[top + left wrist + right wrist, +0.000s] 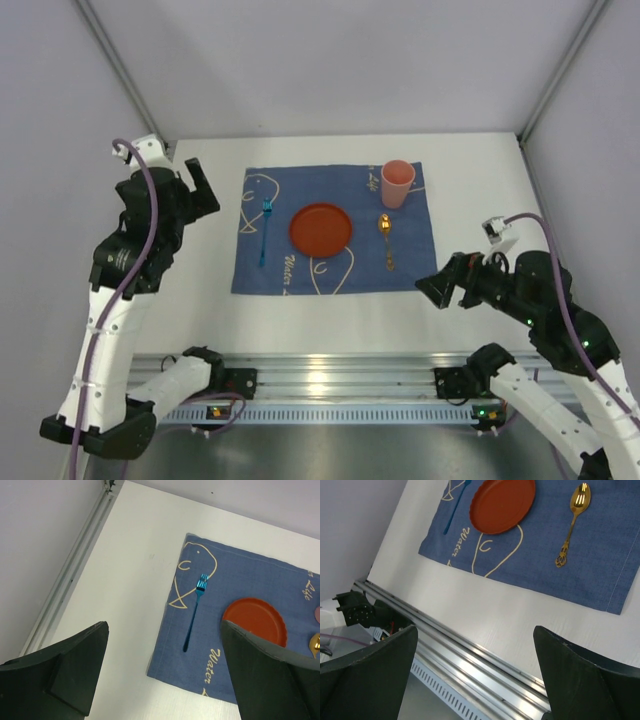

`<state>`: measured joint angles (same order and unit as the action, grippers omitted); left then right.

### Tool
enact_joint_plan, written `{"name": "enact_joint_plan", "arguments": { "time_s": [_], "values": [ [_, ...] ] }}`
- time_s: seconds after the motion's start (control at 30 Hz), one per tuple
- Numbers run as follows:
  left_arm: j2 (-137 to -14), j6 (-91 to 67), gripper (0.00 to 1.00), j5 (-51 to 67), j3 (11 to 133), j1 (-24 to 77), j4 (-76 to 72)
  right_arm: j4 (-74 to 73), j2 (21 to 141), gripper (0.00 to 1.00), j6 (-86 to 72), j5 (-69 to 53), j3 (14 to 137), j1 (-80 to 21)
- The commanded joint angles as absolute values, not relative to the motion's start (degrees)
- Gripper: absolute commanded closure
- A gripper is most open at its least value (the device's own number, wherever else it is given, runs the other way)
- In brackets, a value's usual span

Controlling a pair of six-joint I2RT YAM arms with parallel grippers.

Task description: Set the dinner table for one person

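Observation:
On the white dinner table (480, 180) lies a blue cloth (300, 275) with cream drawings. A red plate (321, 229) sits at its middle, with a blue fork (265, 232) to the left, a gold spoon (386, 240) to the right and a pink cup (397, 183) at the far right corner. My left gripper (200, 188) hangs open and empty left of the cloth. In the left wrist view the fork (194, 612) and plate (255, 620) lie beyond the open left gripper (165, 665). My right gripper (437, 287) stands open and empty off the cloth's near right corner.
A ribbed aluminium rail (470, 660) runs along the table's near edge, under the open right gripper (475, 670). In the right wrist view the plate (502, 504), spoon (572, 522) and cloth (580, 570) lie beyond it. Grey walls enclose the table on three sides.

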<state>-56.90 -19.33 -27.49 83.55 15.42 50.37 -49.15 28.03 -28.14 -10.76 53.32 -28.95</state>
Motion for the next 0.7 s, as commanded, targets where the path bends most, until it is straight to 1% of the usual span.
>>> {"name": "enact_joint_plan", "arguments": {
  "time_s": [0.0,0.07,0.17,0.2,0.23,0.27,0.33,0.5,0.67],
  "values": [
    [-54.5,-18.6,0.01,-23.2,80.3,15.4,46.9,-46.6,24.8,0.0,-28.2,-10.6,56.0,-28.4],
    [-50.6,-17.9,0.01,-22.2,77.8,15.4,41.3,-46.9,23.8,0.0,-28.5,-9.4,57.0,-28.4],
    [-42.2,-13.6,0.01,-18.2,68.1,15.4,30.2,-47.8,22.9,0.0,-28.6,-8.0,57.5,-28.5],
    [-39.9,-12.1,0.01,-18.5,62.5,15.4,22.1,-48.3,22.9,0.0,-28.5,-7.7,57.8,-28.5],
    [-36.0,-9.8,0.01,-19.8,60.0,15.3,19.1,-48.3,22.9,0.0,-28.2,-7.7,57.9,-28.5],
    [-34.6,-9.5,0.01,-21.4,56.8,15.4,16.7,-48.2,22.7,0.0,-28.1,-7.7,58.0,-28.4],
    [-33.7,-8.5,0.01,-26.2,56.3,15.3,15.6,-47.7,22.3,0.0,-28.0,-7.3,58.0,-28.4],
    [-36.6,-6.6,0.01,-25.0,57.5,15.3,18.4,-47.5,21.6,0.0,-28.3,-5.9,57.7,-28.4],
    [-38.0,-5.4,0.01,-26.1,54.8,15.3,12.7,-48.1,22.4,0.0,-29.4,-4.0,57.5,-28.4]
  ]
}}
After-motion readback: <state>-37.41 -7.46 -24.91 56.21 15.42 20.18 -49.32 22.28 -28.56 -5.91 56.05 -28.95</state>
